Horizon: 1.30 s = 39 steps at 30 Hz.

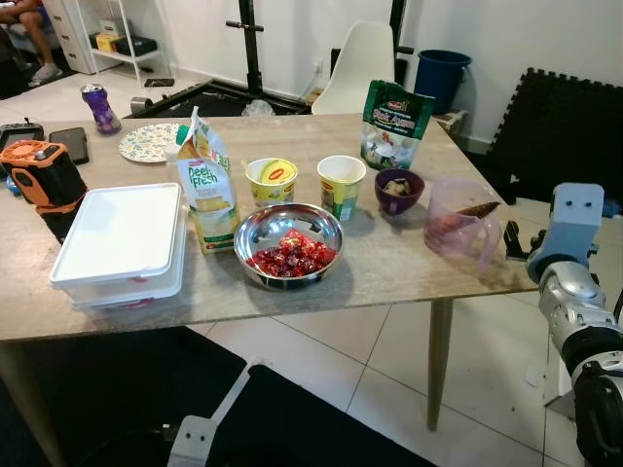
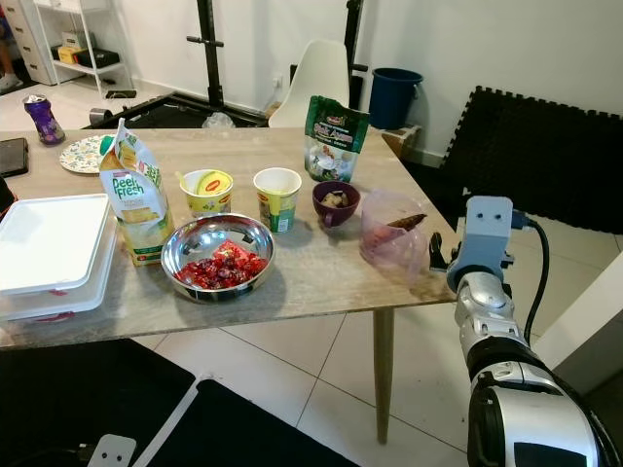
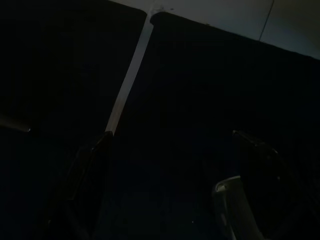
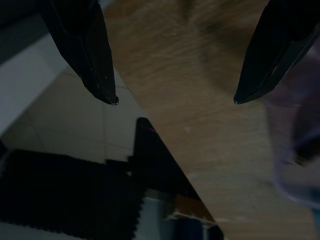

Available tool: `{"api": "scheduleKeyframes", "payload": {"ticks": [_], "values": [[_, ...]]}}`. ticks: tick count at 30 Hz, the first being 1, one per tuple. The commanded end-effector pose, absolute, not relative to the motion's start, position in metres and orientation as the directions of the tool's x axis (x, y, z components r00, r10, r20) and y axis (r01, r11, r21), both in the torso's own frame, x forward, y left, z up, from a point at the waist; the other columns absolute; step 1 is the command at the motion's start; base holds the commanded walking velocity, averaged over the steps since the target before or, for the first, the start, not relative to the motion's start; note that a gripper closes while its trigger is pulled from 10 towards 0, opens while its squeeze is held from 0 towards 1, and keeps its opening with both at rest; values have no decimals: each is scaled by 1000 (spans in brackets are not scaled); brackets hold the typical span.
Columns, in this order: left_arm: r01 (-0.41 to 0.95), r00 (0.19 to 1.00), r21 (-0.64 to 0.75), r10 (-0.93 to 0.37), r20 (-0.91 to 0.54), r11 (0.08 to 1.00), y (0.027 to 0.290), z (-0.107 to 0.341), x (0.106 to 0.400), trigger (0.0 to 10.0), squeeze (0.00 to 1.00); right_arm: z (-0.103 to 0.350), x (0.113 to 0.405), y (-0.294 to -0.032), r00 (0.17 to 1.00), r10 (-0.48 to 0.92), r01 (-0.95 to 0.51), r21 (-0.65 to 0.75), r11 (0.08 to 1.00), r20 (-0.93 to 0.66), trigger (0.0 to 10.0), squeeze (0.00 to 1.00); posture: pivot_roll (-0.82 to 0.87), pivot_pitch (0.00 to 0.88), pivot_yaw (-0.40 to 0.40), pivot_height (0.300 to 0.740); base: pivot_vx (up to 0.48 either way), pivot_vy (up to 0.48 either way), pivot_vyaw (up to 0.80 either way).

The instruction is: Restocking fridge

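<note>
On the wooden table [image 1: 389, 268] stand a Peel Fresh juice carton [image 1: 206, 195], a steel bowl [image 1: 255, 226] of red pieces, two yellow-and-green cups [image 1: 271, 181] [image 1: 341, 185], a purple bowl [image 1: 399, 190], a green snack bag [image 1: 394, 125] and a pink see-through pitcher [image 1: 458, 229]. My right gripper [image 4: 175, 100] is open at the table's right edge, just right of the pitcher [image 4: 300, 150], with nothing between its fingers. My left gripper [image 3: 172, 142] hangs low over dark floor mats in front of the table, fingers apart.
A white lidded container [image 1: 122, 233] sits at the table's left, with an orange tool [image 1: 44, 175], a plate [image 1: 146, 143] and a purple can [image 1: 97, 107] behind it. Beyond the table are a white chair [image 1: 355, 68], a blue bin [image 1: 443, 73] and black foam mats [image 1: 565, 126].
</note>
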<state>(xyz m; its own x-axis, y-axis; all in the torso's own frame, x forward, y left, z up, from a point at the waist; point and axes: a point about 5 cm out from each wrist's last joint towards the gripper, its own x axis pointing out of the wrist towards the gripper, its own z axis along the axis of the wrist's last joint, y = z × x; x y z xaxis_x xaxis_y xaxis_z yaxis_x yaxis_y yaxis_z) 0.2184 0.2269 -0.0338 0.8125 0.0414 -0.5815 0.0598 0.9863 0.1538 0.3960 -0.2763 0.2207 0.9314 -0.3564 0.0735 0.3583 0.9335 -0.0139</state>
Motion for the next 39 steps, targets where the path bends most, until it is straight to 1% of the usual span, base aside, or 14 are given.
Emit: {"api": "scheduleKeyframes", "payload": {"ticks": [1,2,9,11,14,15,20,21,29,32,34,35,38,39], "values": [[53,787,161,58,-614,985,234,-39,208,10000,0,219,394,-281,921,-384,386,-5,923,64,10000,0,45,263,-48,740,0,0,0],[31,788,155,71,-612,987,236,-39,206,10000,0,222,395,-281,921,-384,384,14,923,68,10000,0,40,257,-54,740,0,0,0],[16,788,146,78,-611,989,234,-39,205,10000,0,230,397,-279,935,-341,336,73,939,91,10000,0,33,236,-62,740,0,0,0],[11,787,141,79,-613,990,232,-39,207,10000,0,231,397,-279,944,-311,301,102,948,105,10000,0,14,198,-61,740,0,0,0],[9,786,137,77,-613,991,230,-39,209,10000,0,228,396,-278,955,-277,265,113,957,109,10000,0,6,184,-58,740,0,0,0],[12,787,133,73,-613,991,228,-39,213,10000,0,221,396,-274,965,-244,235,96,967,94,10000,0,-3,163,-57,740,0,0,0],[12,790,130,71,-609,991,226,-37,217,10000,0,208,395,-267,980,-186,181,66,981,66,10000,0,-6,146,-57,740,0,0,0],[12,792,129,69,-607,992,226,-37,220,10000,0,198,393,-263,986,-159,156,60,986,50,10000,0,-10,137,-52,740,0,0,0],[22,793,130,61,-607,991,225,-36,224,10000,0,186,391,-259,990,-138,136,61,989,38,10000,0,-12,129,-40,740,0,0,0],[25,793,131,60,-606,991,225,-36,225,10000,0,188,390,-261,987,-153,148,83,985,53,10000,0,-11,129,-39,740,0,0,0],[26,794,134,61,-605,991,226,-35,226,10000,0,197,391,-264,981,-160,144,143,979,107,10000,0,-11,122,-34,740,0,0,0],[26,793,135,62,-606,990,226,-35,227,10000,0,200,391,-262,982,-142,120,170,978,125,10000,0,-16,113,-30,740,0,0,0],[26,793,136,63,-607,990,226,-35,227,10000,0,201,392,-260,984,-121,95,185,978,133,10000,0,-18,106,-28,740,0,0,0],[25,792,137,63,-607,990,226,-35,228,10000,0,200,393,-256,986,-92,66,182,981,137,10000,0,-18,105,-27,740,0,0,0]]}}
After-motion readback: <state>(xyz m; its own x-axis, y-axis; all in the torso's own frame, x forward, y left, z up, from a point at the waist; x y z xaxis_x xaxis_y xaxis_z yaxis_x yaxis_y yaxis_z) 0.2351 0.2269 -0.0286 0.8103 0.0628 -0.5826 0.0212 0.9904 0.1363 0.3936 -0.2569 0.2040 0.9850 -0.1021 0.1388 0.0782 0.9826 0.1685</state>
